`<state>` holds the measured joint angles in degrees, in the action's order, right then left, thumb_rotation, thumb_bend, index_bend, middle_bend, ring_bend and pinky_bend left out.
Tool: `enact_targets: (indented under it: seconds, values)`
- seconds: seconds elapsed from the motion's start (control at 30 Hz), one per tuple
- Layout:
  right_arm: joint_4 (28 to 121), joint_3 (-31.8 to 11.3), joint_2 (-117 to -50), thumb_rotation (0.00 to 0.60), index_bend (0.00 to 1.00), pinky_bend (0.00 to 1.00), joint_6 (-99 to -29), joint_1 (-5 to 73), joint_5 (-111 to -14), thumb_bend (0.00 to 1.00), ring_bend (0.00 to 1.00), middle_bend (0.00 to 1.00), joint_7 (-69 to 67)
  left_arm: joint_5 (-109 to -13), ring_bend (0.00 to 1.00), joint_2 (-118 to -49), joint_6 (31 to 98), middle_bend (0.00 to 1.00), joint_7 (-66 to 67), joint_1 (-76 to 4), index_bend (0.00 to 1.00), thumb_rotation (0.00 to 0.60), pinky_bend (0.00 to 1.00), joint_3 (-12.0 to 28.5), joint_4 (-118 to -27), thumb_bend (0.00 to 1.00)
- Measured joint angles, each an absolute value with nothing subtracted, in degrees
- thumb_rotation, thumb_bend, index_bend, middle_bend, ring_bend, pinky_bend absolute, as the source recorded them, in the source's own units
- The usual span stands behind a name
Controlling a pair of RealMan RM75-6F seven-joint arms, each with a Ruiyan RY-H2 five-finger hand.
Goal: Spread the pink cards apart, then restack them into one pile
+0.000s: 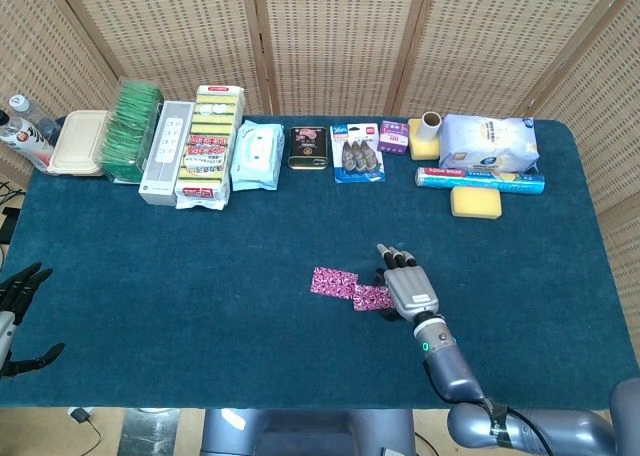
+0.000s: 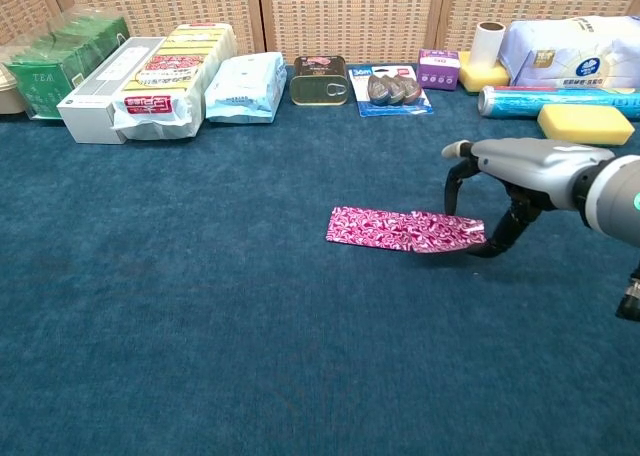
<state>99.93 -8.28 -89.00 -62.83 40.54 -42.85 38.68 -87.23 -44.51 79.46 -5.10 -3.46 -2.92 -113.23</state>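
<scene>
Two pink patterned cards lie mid-table. The left card [image 1: 333, 282] [image 2: 368, 226] lies flat on the blue cloth. The right card [image 1: 371, 297] [image 2: 447, 233] now meets the flat card's right edge, and its own right end is raised a little. My right hand [image 1: 405, 286] [image 2: 520, 171] arches over that end and pinches it, thumb below and fingers curled down above. My left hand [image 1: 18, 298] hangs over the table's left edge, near the front corner, fingers spread and holding nothing; the chest view does not show it.
Along the back edge stand a green tea box [image 2: 45, 76], a white box [image 2: 105, 104], snack packs [image 2: 170, 71], wipes [image 2: 245, 86], a tin [image 2: 320, 81], a blister pack [image 2: 393, 89], a foil roll [image 2: 555, 99] and a yellow sponge [image 2: 585, 123].
</scene>
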Motion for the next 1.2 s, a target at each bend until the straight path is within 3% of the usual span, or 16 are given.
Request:
enact_targets:
  seconds: [0.27, 0.7, 1.2]
  values:
    - [102.4, -11.6, -91.6, 0.6, 0.44, 0.08, -66.0, 44.0, -34.0, 0.32, 0.0, 0.0, 43.9, -87.8, 0.0, -44.1, 79.5, 0.0, -6.3, -3.4, 0.0, 0.6, 0.06, -3.1, -112.9, 0.21]
    - [99.9, -21.2, -102.4, 0.6, 0.44, 0.07, -77.6, 53.1, -14.1, 0.32, 0.0, 0.0, 54.5, -90.6, 0.0, -43.2, 80.5, 0.0, -10.6, -3.1, 0.0, 0.6, 0.06, -3.7, -111.3, 0.21]
    - [92.6, -27.7, -110.1, 0.6, 0.44, 0.08, -84.2, 58.0, -8.2, 0.32, 0.0, 0.0, 58.2, -91.3, 0.0, -42.6, 80.5, 0.0, -13.2, -3.2, 0.0, 0.6, 0.06, -4.2, -110.3, 0.21]
